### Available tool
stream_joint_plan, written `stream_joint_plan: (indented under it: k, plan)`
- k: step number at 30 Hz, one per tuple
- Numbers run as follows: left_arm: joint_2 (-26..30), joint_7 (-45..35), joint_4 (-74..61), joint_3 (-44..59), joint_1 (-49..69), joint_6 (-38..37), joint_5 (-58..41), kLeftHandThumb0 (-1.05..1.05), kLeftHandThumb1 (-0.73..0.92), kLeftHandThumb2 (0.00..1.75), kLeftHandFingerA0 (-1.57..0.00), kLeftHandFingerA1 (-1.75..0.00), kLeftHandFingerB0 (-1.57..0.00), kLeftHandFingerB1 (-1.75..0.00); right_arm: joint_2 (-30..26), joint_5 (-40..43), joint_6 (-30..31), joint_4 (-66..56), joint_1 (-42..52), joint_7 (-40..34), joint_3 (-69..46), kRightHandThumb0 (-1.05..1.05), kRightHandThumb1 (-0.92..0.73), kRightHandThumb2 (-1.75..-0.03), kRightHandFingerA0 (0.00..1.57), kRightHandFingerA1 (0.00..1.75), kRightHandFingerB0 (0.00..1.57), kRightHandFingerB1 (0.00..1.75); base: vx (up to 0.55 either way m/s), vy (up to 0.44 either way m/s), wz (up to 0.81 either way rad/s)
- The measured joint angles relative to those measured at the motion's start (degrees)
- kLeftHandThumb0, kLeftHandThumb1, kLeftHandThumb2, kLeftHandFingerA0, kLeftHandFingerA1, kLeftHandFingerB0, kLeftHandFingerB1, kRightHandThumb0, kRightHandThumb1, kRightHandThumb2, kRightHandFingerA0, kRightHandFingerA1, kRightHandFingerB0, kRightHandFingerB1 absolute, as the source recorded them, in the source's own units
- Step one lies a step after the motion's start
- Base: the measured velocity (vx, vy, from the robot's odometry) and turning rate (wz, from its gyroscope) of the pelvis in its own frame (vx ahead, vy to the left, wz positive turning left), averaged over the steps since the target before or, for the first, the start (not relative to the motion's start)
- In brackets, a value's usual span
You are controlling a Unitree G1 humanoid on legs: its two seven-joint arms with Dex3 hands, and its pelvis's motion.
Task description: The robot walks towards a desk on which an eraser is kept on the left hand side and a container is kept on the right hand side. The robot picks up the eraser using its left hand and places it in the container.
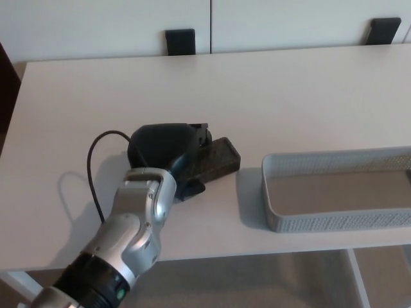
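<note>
Eraser (217, 158): dark, flat, rectangular block.

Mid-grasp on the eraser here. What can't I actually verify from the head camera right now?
- Head view: the left hand covers the near end of the eraser, so finger contact and grip are hidden.
- Head view: the container runs off the right edge; its far end is cut off.
- Head view: the right hand is out of frame.
- Head view: the desk is cut off on the right.
</note>
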Motion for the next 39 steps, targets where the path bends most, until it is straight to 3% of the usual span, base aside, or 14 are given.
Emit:
stream_joint_plan:
  k: [6, 11, 14, 17, 19, 26, 27, 28, 31, 33, 35, 36, 37, 39]
  plan:
    - [1.35, -2.07, 0.02, 0.99, 0.09, -0.66, -1.84, -0.45, 0.69, 0.77, -1.23, -1.3, -0.83, -0.57, -0.68, -0.08, 0.66, -0.18, -0.85, 0.97, 0.14, -0.37, -0.49, -0.55, 0.65, 0.44, 0.61, 0.4, 0.0, 0.0, 0.0]
    - [3.45, -1.66, -2.02, 3.34, 1.96, -3.52, -3.93, -0.48, 0.69, 0.72, -1.18, -1.53, -0.92, -1.04, -1.24, -0.3, 1.17, -0.18, -1.41, 1.54, 0.66, -0.37, -0.49, -0.55, 0.65, 0.44, 0.61, 0.4, 0.0, 0.0, 0.0]
    - [4.05, -1.63, -4.48, 5.42, 3.36, -4.04, -5.17, -0.47, 0.65, 0.8, -1.16, -1.64, -0.92, -0.93, -1.33, -0.43, 1.39, -0.18, -1.58, 1.78, 0.91, -0.37, -0.49, -0.55, 0.65, 0.45, 0.61, 0.4, 0.0, 0.0, 0.0]
    - [4.56, -1.64, -7.52, 7.7, 4.0, -4.31, -6.53, -0.45, 0.6, 0.79, -1.29, -1.4, -0.92, -0.75, -1.46, -0.52, 1.45, -0.16, -1.73, 1.94, 1.19, -0.37, -0.49, -0.55, 0.65, 0.45, 0.61, 0.4, 0.0, 0.0, 0.0]
    - [4.9, -1.81, -9.73, 8.69, 4.02, -4.31, -6.91, -0.42, 0.47, 1.07, -1.39, -1.33, -0.94, -0.96, -1.59, -0.6, 1.49, -0.19, -1.7, 1.99, 1.3, -0.37, -0.5, -0.55, 0.65, 0.44, 0.61, 0.4, 0.0, 0.0, 0.0]
    - [5.34, -3.6, -18.46, 10.5, 4.0, -4.24, -7.98, -0.48, 0.58, 0.89, -1.27, -1.62, -0.98, -1.27, -2.35, -1.41, 2.08, -0.55, -1.56, 2.0, 1.85, -0.45, -0.44, -0.75, 0.59, 0.55, 0.53, 0.49, 0.0, 0.0, 0.0]
    - [5.33, -3.74, -19.43, 10.48, 4.0, -4.24, -7.98, -0.57, 0.48, 1.05, -1.46, -1.47, -1.08, -1.24, -2.41, -1.56, 2.14, -0.57, -1.58, 1.99, 1.95, -0.45, -0.44, -0.75, 0.58, 0.54, 0.53, 0.49, 0.0, 0.0, 0.0]
    - [5.31, -3.9, -20.28, 10.45, 4.0, -4.24, -7.98, -0.51, 0.6, 0.84, -1.27, -1.65, -0.96, -1.35, -2.47, -1.73, 2.19, -0.6, -1.58, 1.98, 2.01, -0.45, -0.44, -0.74, 0.58, 0.54, 0.54, 0.49, 0.0, 0.0, 0.0]
    - [4.92, -4.74, -23.49, 9.72, 3.99, -3.92, -7.84, -0.66, 0.71, 0.74, -1.3, -1.56, -0.86, -0.82, -2.55, -2.28, 2.26, -0.61, -1.71, 1.96, 2.05, -0.4, -0.5, -0.56, 0.62, 0.43, 0.61, 0.39, 0.0, 0.0, 0.0]
    - [4.42, -5.2, -25.34, 8.77, 3.99, -3.85, -7.73, -0.65, 0.53, 1.06, -1.48, -1.47, -0.97, -1.08, -2.56, -2.43, 2.33, -0.61, -1.88, 1.96, 2.05, -0.39, -0.5, -0.55, 0.65, 0.43, 0.61, 0.39, 0.0, 0.0, 0.0]
    - [3.94, -5.6, -27.4, 7.76, 3.99, -3.81, -7.61, -0.68, 0.62, 0.75, -1.25, -1.66, -0.96, -1.35, -2.65, -2.58, 2.39, -0.68, -1.94, 1.96, 2.1, -0.41, -0.5, -0.56, 0.62, 0.43, 0.6, 0.39, 0.0, 0.0, 0.0]
    - [3.68, -5.8, -28.35, 6.98, 3.97, -3.81, -7.48, -0.7, 0.53, 1.09, -1.43, -1.44, -0.99, -1.12, -2.71, -2.69, 2.39, -0.7, -2.0, 1.95, 2.15, -0.41, -0.51, -0.55, 0.63, 0.43, 0.6, 0.39, 0.0, 0.0, 0.0]
    - [3.4, -5.95, -28.91, 5.89, 3.83, -3.81, -7.15, -0.73, 0.73, 0.83, -1.21, -1.5, -0.94, -1.11, -2.75, -2.81, 2.4, -0.73, -2.08, 1.93, 2.2, -0.41, -0.5, -0.55, 0.63, 0.43, 0.6, 0.39, 0.0, 0.0, 0.0]
    - [2.7, -6.18, -29.2, 3.44, 3.61, -3.82, -6.3, -0.76, 0.66, 0.94, -1.32, -1.47, -0.95, -0.87, -2.8, -3.04, 2.4, -0.8, -2.25, 1.93, 2.35, -0.42, -0.5, -0.55, 0.64, 0.43, 0.6, 0.39, 0.0, 0.0, 0.0]
